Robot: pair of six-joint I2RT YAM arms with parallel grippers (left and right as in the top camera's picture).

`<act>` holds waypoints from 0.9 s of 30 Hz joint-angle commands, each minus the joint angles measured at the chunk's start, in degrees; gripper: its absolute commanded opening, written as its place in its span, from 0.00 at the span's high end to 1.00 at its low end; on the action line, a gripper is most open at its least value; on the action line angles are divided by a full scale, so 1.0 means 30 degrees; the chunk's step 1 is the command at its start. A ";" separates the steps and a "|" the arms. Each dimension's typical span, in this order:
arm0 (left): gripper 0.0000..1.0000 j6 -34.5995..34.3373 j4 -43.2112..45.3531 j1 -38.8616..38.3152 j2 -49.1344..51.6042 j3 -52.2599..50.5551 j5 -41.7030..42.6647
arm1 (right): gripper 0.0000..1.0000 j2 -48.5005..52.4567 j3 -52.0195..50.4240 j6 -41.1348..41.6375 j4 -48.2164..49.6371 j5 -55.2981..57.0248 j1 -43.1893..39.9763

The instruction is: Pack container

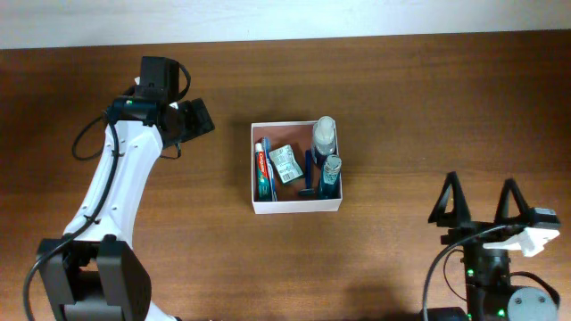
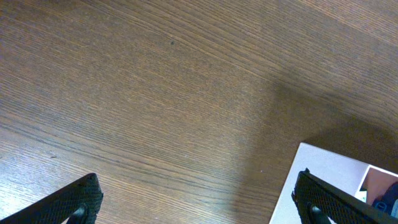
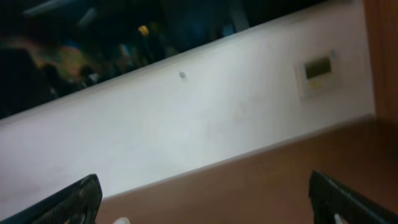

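Container position: the container point(image 1: 296, 207) sits at the middle of the table point(image 1: 428, 98), its walls nearly square to the table edges. The left wrist view catches only one white corner of it point(image 2: 326, 167), low on the right.
Contents: a toothpaste tube point(image 1: 262, 169), a green-white packet point(image 1: 285, 164), a blue razor point(image 1: 310, 175), a capped bottle point(image 1: 324, 133) and a small blue bottle point(image 1: 331, 175) lie inside. No loose item shows outside the box.
Left gripper: the left gripper point(image 1: 202, 118) is spread wide and empty, over bare wood, with both fingers point(image 2: 78, 200) clear of any object.
Right gripper: the right gripper point(image 1: 480, 191) is also spread wide and empty. Its camera faces the far wall, not the table.
Key relation: the container lies inboard of the left gripper, toward the table centre, near it but not touching. The right gripper stands well apart, back by its base, so the left arm is the nearer one.
Long axis: the box is almost square and has no real long axis. The tube and razor inside run front to back.
Judgement: packing looks complete or close to it. Any further move would most likely fall to the right arm.
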 commanded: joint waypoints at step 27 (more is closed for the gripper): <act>0.01 0.0102 -0.0022 0.0029 -0.0364 0.0291 -0.0138 | 0.02 -0.2929 -0.7155 -0.1923 0.7650 -0.1749 -0.0131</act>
